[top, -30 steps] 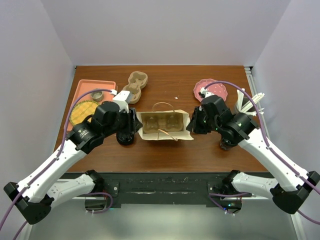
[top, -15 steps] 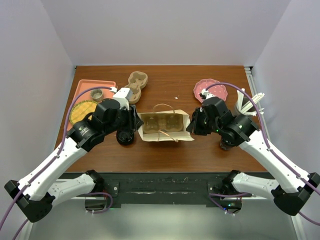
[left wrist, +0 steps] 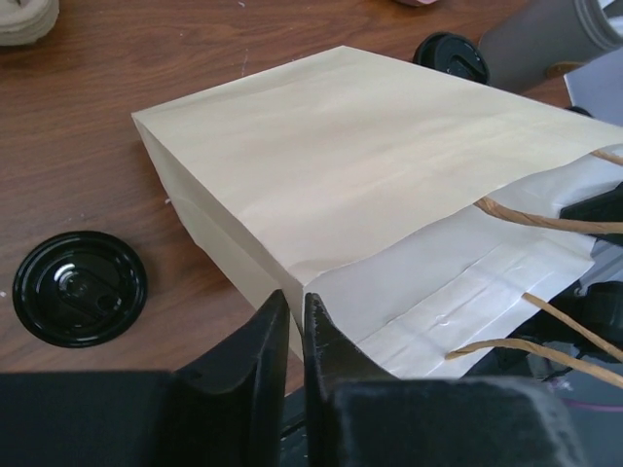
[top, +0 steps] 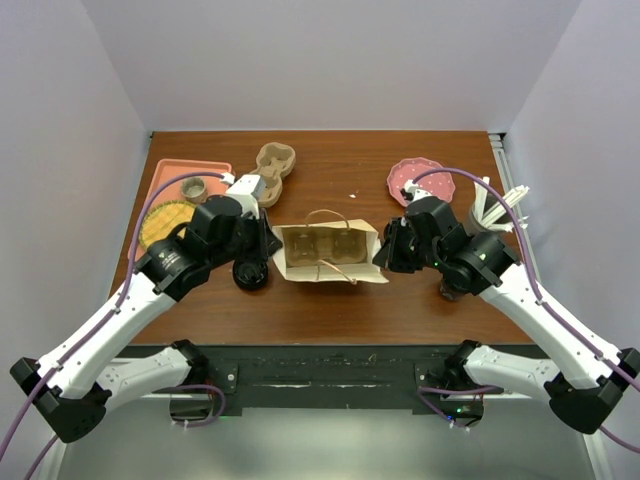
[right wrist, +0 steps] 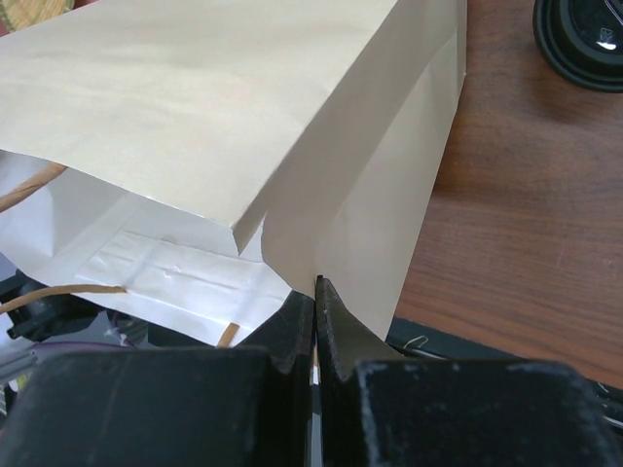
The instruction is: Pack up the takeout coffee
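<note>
Now | coffee cup (left wrist: 80, 288) lid: black, loose, flat | beside paper bag (left wrist: 341, 185)

White-shelled arms (top: 100, 330) with black joints, purple cables (top: 150, 200) arching over each, matte black left gripper (left wrist: 294, 304) and right gripper (right wrist: 313, 292), black base mounts (top: 205, 378)

A brown paper bag with twine handles (left wrist: 370, 165) stands at the centre of the wooden counter (top: 340, 160), with a tan pulp cup carrier (top: 330, 241) inside it. A black disposable coffee cup (top: 250, 275) lid lies just left of the bag. A second tan pulp carrier (top: 272, 163) lies behind-left. An orange plastic tray (top: 170, 168) lies far left and a pink scalloped plate (top: 412, 172) behind-right.
</note>
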You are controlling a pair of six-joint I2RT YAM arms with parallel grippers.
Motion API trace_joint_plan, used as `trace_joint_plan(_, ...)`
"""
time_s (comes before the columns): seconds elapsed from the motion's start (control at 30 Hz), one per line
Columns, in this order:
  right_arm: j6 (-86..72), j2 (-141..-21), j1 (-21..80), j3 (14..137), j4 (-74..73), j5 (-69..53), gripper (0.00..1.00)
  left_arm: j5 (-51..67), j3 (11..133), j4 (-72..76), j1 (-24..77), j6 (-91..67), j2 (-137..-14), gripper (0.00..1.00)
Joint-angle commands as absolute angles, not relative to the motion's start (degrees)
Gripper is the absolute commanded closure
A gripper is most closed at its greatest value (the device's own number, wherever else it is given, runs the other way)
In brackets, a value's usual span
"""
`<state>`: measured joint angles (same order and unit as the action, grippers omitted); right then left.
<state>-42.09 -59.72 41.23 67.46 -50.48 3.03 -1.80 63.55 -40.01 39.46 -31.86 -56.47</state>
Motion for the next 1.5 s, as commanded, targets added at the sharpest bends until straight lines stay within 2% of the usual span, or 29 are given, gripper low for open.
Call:
trace_joint_plan(0.0,-42.7,-59.5,41.4,67.7,-48.5,2.1,0.90,-1.7,66.3,-39.1,39.7,-31.3,-56.7,1.00)
trace_joint_plan(0.07,-41.3,-59.2,41.3,69.8,-48.5,2.0,0.82,-0.9,65.6,-38.5,39.7,-30.4,-56.3,1.00)
trace_joint_plan(0.1,-40.9,-59.1,41.3,70.8,-48.4,2.3,0.72,-0.4,65.3,-38.1,39.6,-29.0,-56.1,1.00)
trace_joint_plan(0.23,-37.3,-59.8,41.4,79.1,-49.3,3.3,0.61,1.2,62.9,-37.4,39.6,-26.1,-54.9,1.00)
trace_joint_plan(0.3,-37.1,-60.9,41.3,82.0,-50.4,5.4,0.51,1.5,62.3,-37.4,39.6,-24.7,-54.4,1.00)
trace_joint_plan(0.47,-35.5,-66.6,41.3,89.5,-52.4,12.2,0.46,2.2,59.9,-36.0,39.6,-23.3,-51.3,1.00)
trace_joint_plan(0.6,-32.0,-73.8,40.1,96.7,-59.0,28.4,0.45,2.5,59.0,-35.8,39.7,-21.8,-49.3,1.00)
trace_joint_plan(0.63,-29.5,-75.1,37.7,98.1,-59.4,28.7,0.44,3.3,58.8,-36.0,39.6,-21.5,-49.2,1.00)
trace_joint_plan(0.77,-25.7,-80.9,29.5,97.2,-59.4,23.7,0.39,5.2,58.6,-36.7,39.6,-20.7,-49.3,1.00)
trace_joint_plan(0.93,-23.1,-85.9,25.1,93.3,-59.0,18.4,0.31,6.7,58.4,-36.1,39.6,-20.8,-48.7,1.00)
trace_joint_plan(1.07,-19.3,-89.9,23.3,89.7,-57.7,13.1,0.21,7.8,57.1,-36.7,39.6,-19.9,-48.1,1.00)
trace_joint_plan(1.23,-13.8,-93.9,22.1,88.1,-55.9,8.4,0.21,8.0,55.4,-37.8,39.6,-18.1,-46.8,1.00)
trace_joint_plan(1.47,-9.9,-99.2,20.2,89.6,-58.9,7.8,0.21,8.6,56.4,-38.7,39.6,-15.2,-46.7,1.00)
